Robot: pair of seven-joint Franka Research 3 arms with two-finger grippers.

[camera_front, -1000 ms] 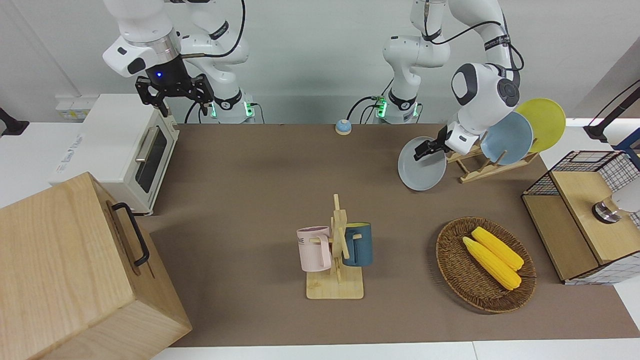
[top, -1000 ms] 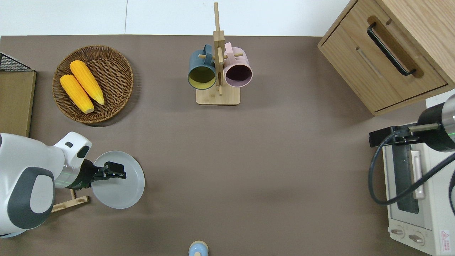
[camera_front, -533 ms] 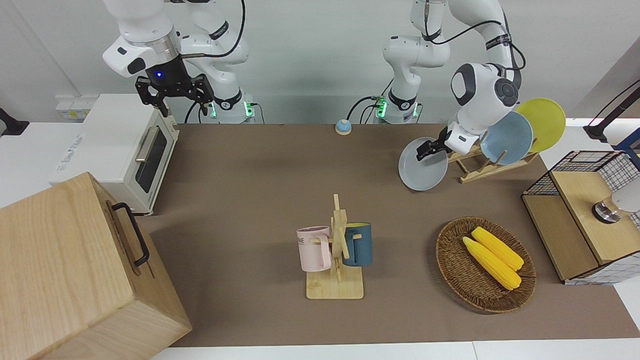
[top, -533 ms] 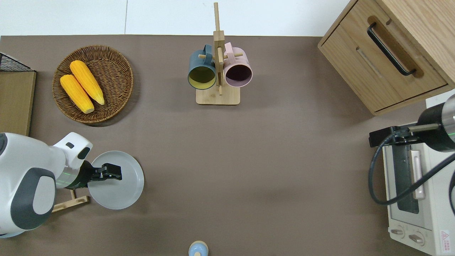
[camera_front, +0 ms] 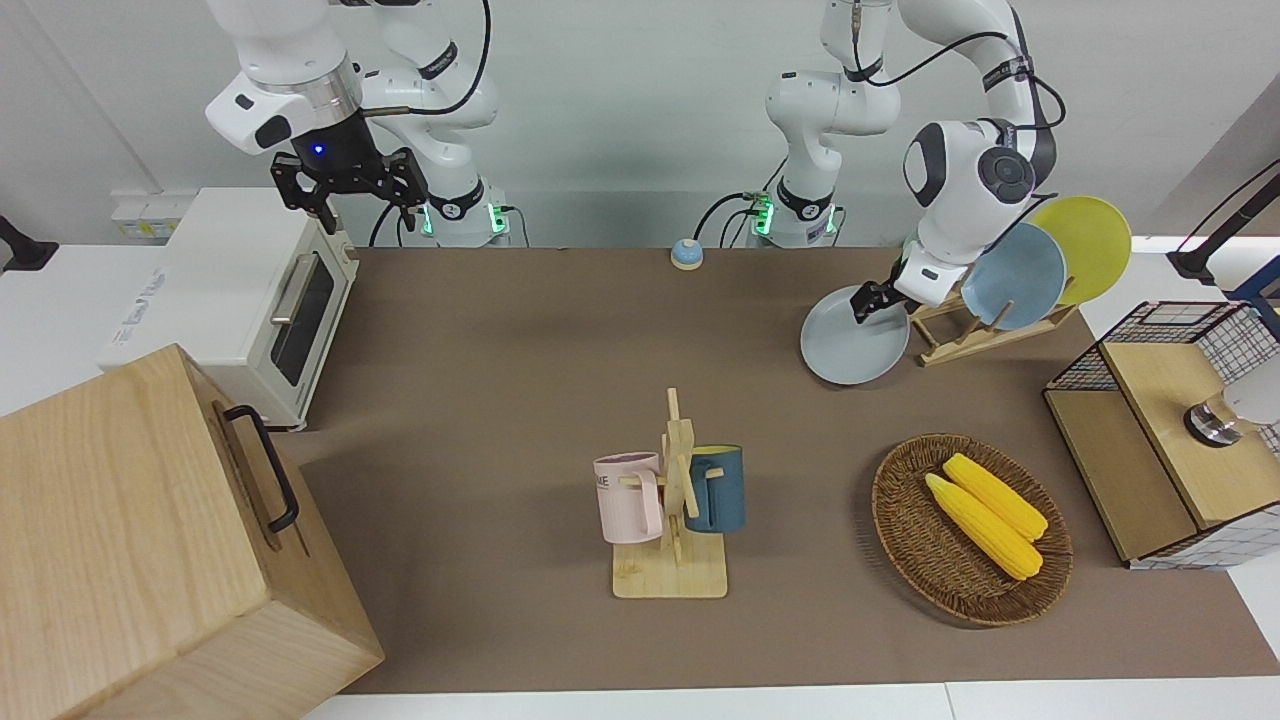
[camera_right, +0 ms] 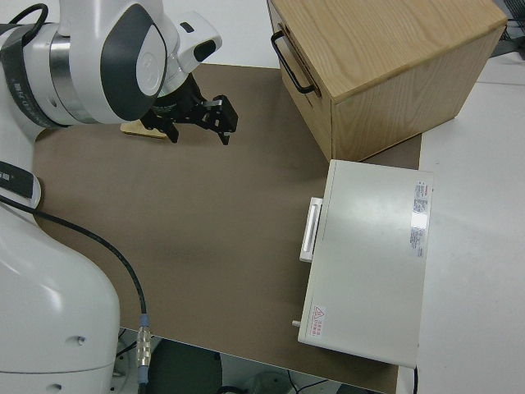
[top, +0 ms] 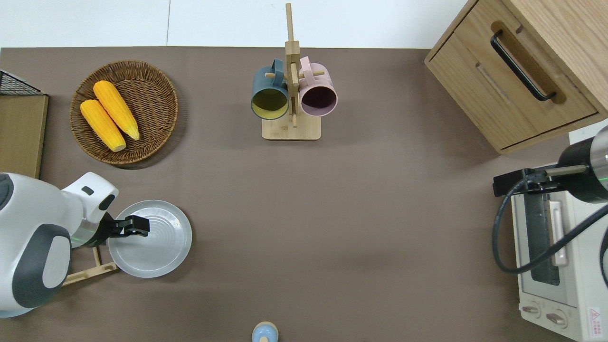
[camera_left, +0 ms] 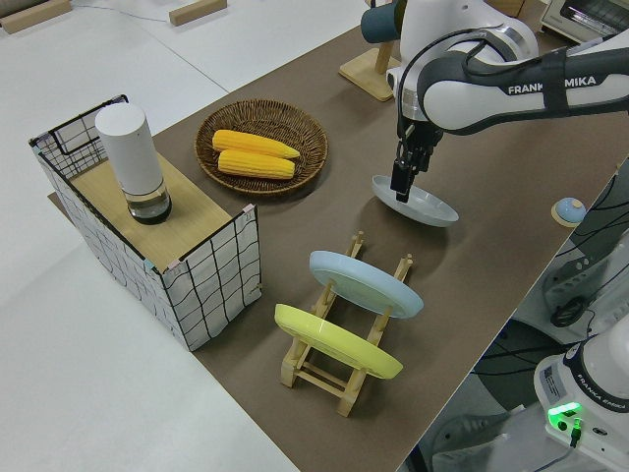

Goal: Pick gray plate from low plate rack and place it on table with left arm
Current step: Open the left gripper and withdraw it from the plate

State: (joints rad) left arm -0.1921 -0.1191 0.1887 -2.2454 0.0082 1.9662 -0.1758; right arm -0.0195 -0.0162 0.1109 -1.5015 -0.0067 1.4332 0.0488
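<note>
Your bench (camera_front: 520, 340) is brown matting under a white wall, and the low rack (camera_front: 960, 330) at the left arm's end is your landmark. Just beside that rack, toward the bench's middle, the gray plate (top: 156, 242) is nearly flat, low over the bench. The left end effector (top: 137, 226) is by its rim at the rack-side edge, fingers spread open. In the side view the plate (camera_left: 418, 204) tilts slightly, the edge by the fingers higher; you cannot tell from any view whether the low edge touches the bench.

The front view shows what the overhead hides: a blue plate (camera_front: 1015, 277) and a yellow plate (camera_front: 1088, 245) standing in the rack, masked from above by the arm. The overhead alone shows the ringed inside of the gray plate. The basket (camera_front: 970, 530) of corn (camera_front: 985, 515) sits farther from the robots than the rack. The right arm is parked, its end effector (camera_front: 348, 185) spread open.
</note>
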